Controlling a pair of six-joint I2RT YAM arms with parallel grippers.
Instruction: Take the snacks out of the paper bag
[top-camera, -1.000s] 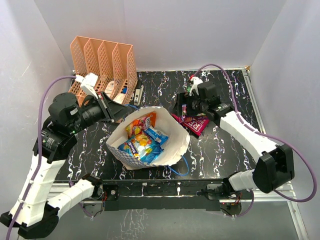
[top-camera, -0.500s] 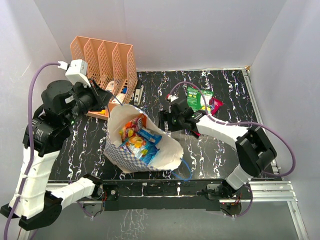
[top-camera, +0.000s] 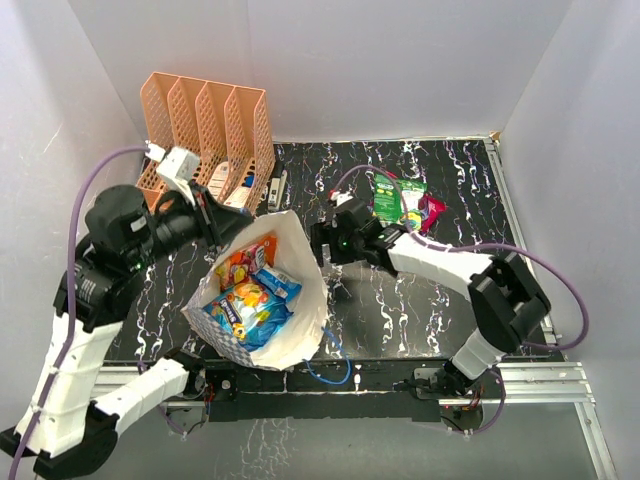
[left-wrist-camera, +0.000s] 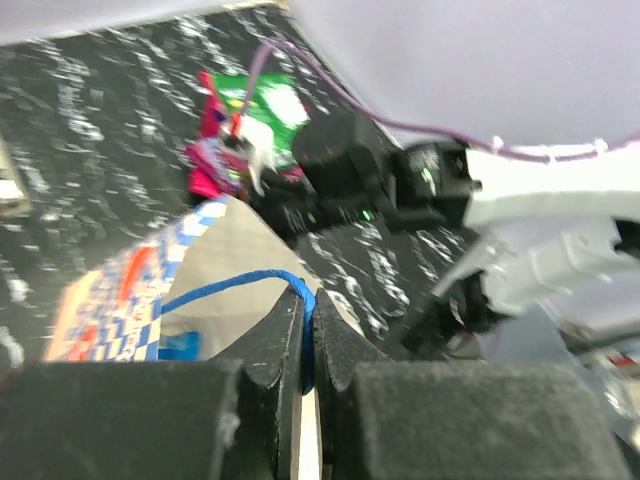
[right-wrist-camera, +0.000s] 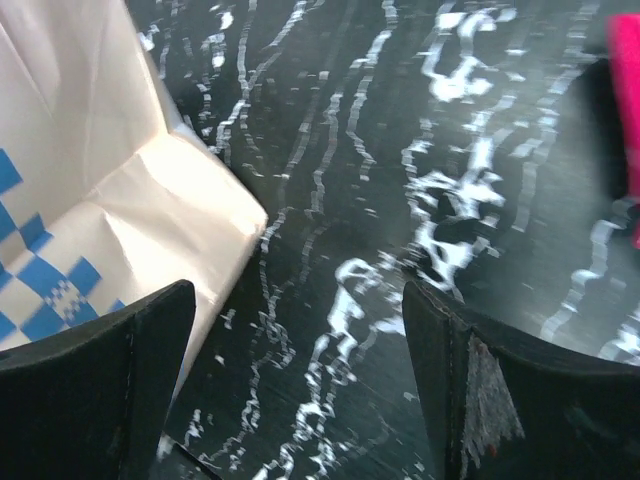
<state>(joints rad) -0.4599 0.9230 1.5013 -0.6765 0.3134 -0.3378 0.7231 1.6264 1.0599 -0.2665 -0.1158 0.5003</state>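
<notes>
Compared with half a second ago, the paper bag (top-camera: 303, 300) has been dragged toward the near-left, so there's now a strip of bare table (top-camera: 400, 310) between its wall and the right gripper (top-camera: 320, 245), which has hardly budged. The left gripper (left-wrist-camera: 308, 340) has dropped a bit and is clamped tight on the blue cord handle (left-wrist-camera: 235, 285) at the bag's far rim. You can see the cord pinched right between the fingers in the left wrist view. The right gripper's fingers (right-wrist-camera: 90, 370) are spread wide with nothing in them, hovering over the marble with the bag's folded corner just off to its left. Most of the snacks (top-camera: 245, 300) are in the bag, below and in front of the left gripper. A green pouch (top-camera: 398, 198) and a magenta pouch (top-camera: 430, 210) lie on the table behind the right gripper. For room: the peach file rack (top-camera: 205, 125) sits close behind the left gripper, so it's tight there. The bag's near corner is about at the table's front edge, and the loose cord loop (top-camera: 325, 368) hangs over it. Right of the right gripper it's mostly open tabletop.
</notes>
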